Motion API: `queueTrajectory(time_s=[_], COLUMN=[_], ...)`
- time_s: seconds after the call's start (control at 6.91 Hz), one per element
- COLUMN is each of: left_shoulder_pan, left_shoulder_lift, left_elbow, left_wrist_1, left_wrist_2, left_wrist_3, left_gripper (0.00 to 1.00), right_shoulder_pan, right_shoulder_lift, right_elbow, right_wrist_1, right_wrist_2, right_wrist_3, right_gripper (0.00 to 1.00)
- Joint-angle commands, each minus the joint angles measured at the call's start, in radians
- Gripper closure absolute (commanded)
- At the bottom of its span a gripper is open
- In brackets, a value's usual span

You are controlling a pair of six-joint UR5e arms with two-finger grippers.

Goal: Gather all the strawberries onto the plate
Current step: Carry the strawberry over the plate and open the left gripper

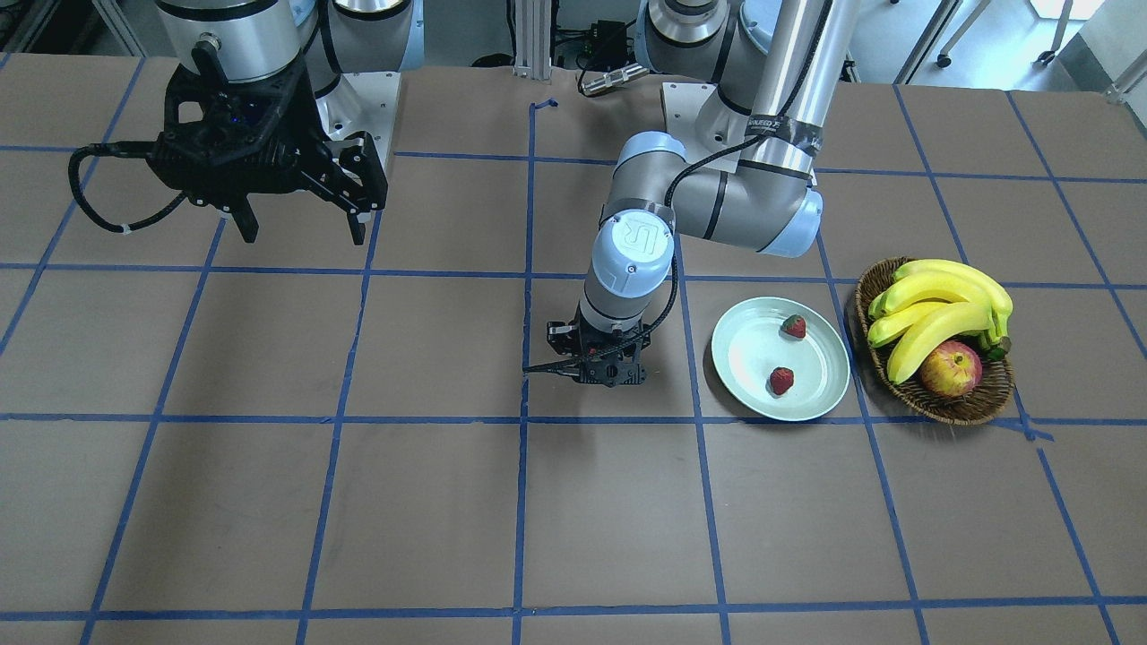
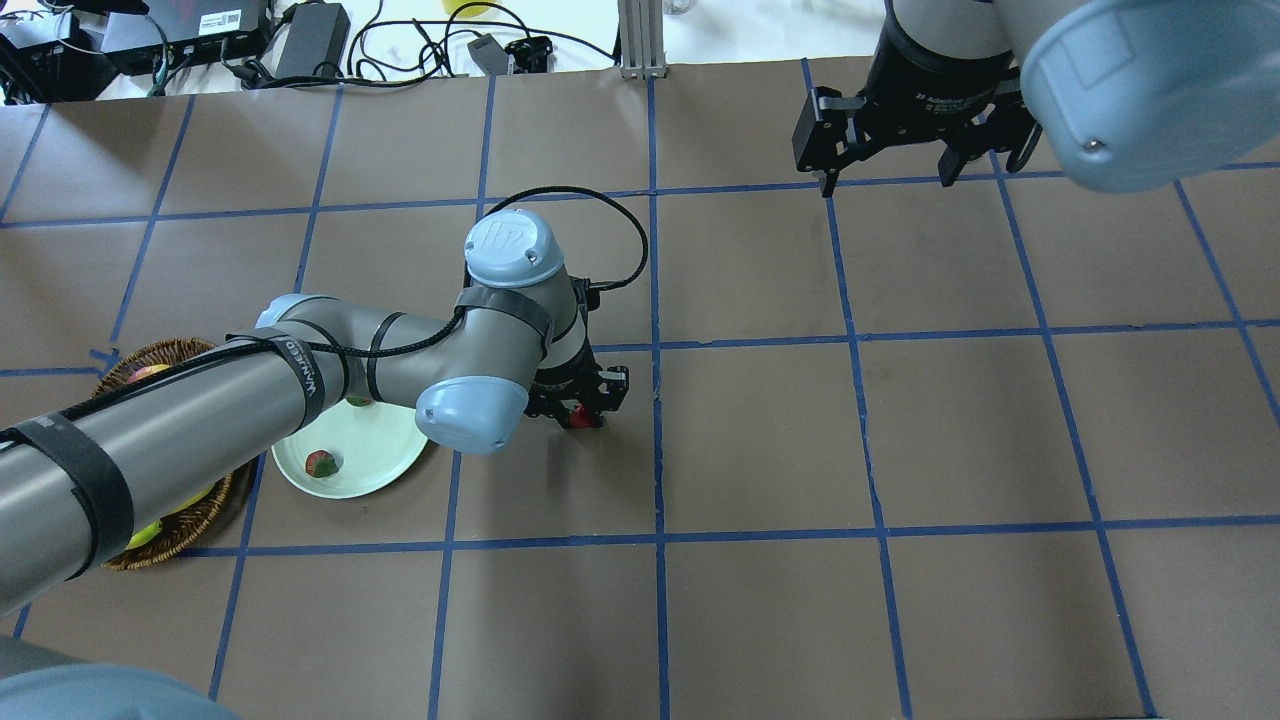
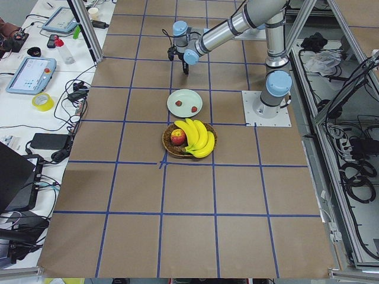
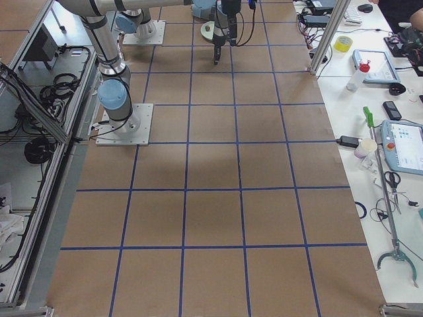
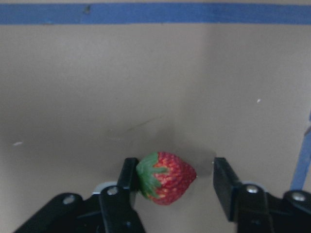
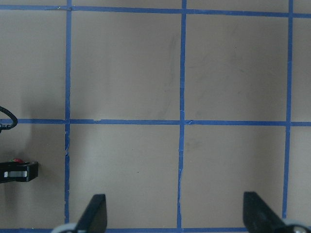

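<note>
Two strawberries (image 1: 794,326) (image 1: 781,381) lie on the pale mint plate (image 1: 744,358), apart from each other. A third strawberry (image 5: 165,177) lies on the brown table, to the right of the plate in the overhead view. My left gripper (image 5: 175,170) is low over it and open. The berry sits between the fingers, against one finger (image 5: 129,177), with a gap to the other. The same gripper (image 2: 577,400) shows in the overhead view with the berry (image 2: 577,416) under it. My right gripper (image 2: 885,175) is open and empty, high and far from the plate.
A brown wicker basket (image 1: 972,408) with bananas (image 1: 936,313) and a red-yellow apple (image 1: 950,369) stands right beside the plate, on the side away from my left gripper. Blue tape lines grid the brown table (image 1: 358,502). My left arm (image 2: 300,380) hangs over part of the plate.
</note>
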Motion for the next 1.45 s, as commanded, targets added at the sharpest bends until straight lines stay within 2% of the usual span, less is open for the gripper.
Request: queueTrajectory(time_s=[0.0,0.14,0.29,0.43,0.72,1.01,1.3], left_shoulder_pan=[0.001,0.009,0.038,0.116,0.286,0.411,0.425], left_shoulder_lift=[0.016,0.03,0.042,0.071,0.128,0.145,0.153], left_elbow=[0.007,0.01,0.029,0.035,0.034,-0.009,-0.077], left_wrist_1=[0.0,0.005,-0.01,-0.027,-0.089,-0.103,-0.101], left_wrist_2=[0.002,0.025,0.13,0.161,0.162,0.16,0.161], left_wrist_3=[0.008,0.027,0.121,0.195,0.38,0.551,0.556], left_gripper=[0.94,1.0,1.0,1.0,1.0,1.0,1.0], right_shoulder_pan=[0.002,0.002,0.002,0.002,0.002,0.005,0.007], right_shoulder_lift=[0.0,0.0,0.0,0.0,0.0,0.0,0.0], right_elbow=[0.0,0.0,0.0,0.0,0.002,0.002,0.004], right_wrist_1=[-0.001,-0.001,-0.001,-0.001,-0.001,-0.001,-0.001], right_wrist_2=[0.0,0.001,0.003,0.001,0.0,0.001,0.001], right_wrist_3=[-0.004,-0.004,-0.004,-0.023,-0.039,-0.036,-0.034], right_gripper=[0.0,0.0,0.0,0.0,0.0,0.0,0.0])
